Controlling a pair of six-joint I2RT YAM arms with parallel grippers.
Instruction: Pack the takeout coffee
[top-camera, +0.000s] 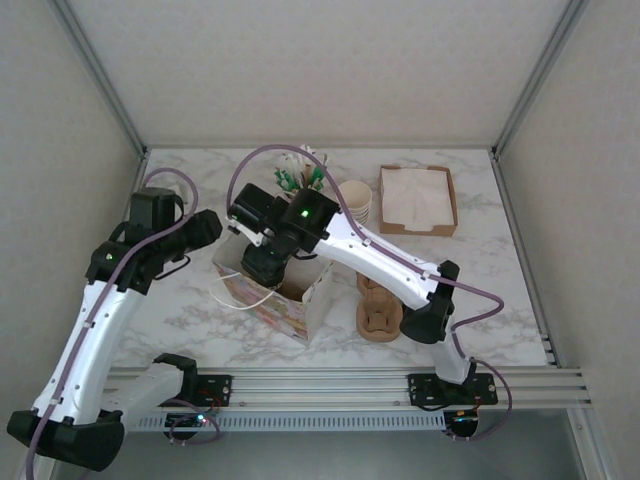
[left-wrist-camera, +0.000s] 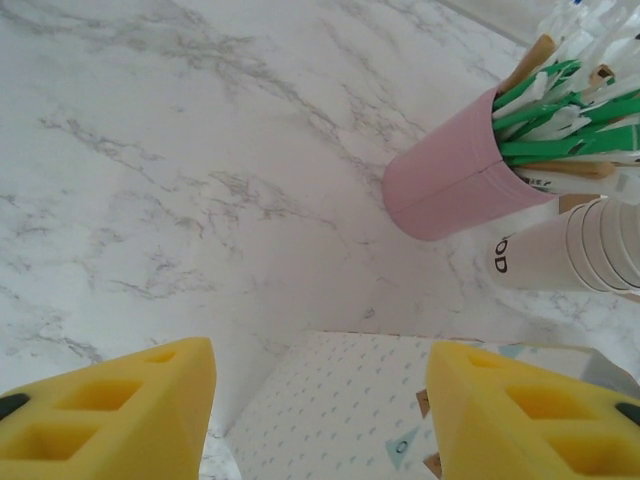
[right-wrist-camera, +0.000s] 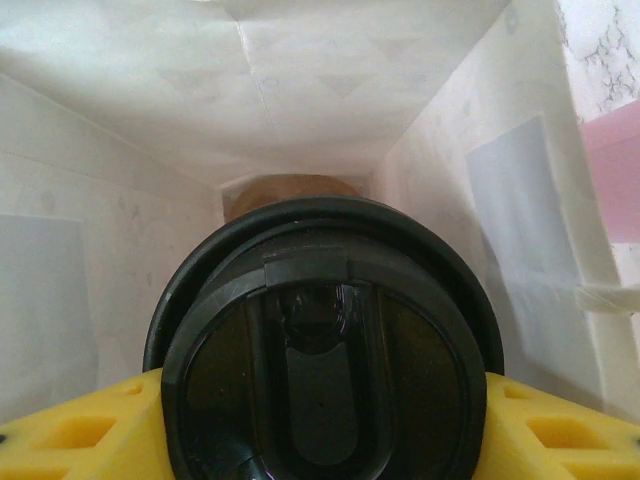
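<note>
A brown cardboard cup carrier (top-camera: 380, 315) is lying nearest on the marble table (top-camera: 500, 300), just right of the paper bag (top-camera: 300, 305). The bag is standing open, with the right gripper (right-wrist-camera: 320, 425) reaching down into it. Its yellow fingers (right-wrist-camera: 70, 435) are pressing both sides of the takeout coffee (right-wrist-camera: 320, 350), clamping the cup beneath its black lid, with white bag walls all around. Whether the cup is touching the bottom cannot be told.

The left gripper (left-wrist-camera: 320, 405) is hovering over the bag's left corner, fingers spread wide, gripping nothing.

Farther back, a pink cup (left-wrist-camera: 450, 185) is holding green and wooden sticks (left-wrist-camera: 560, 130), and a stack of cream cups (left-wrist-camera: 560, 250) is standing just beside it. A napkin tray (top-camera: 454, 205) is sitting far right.
</note>
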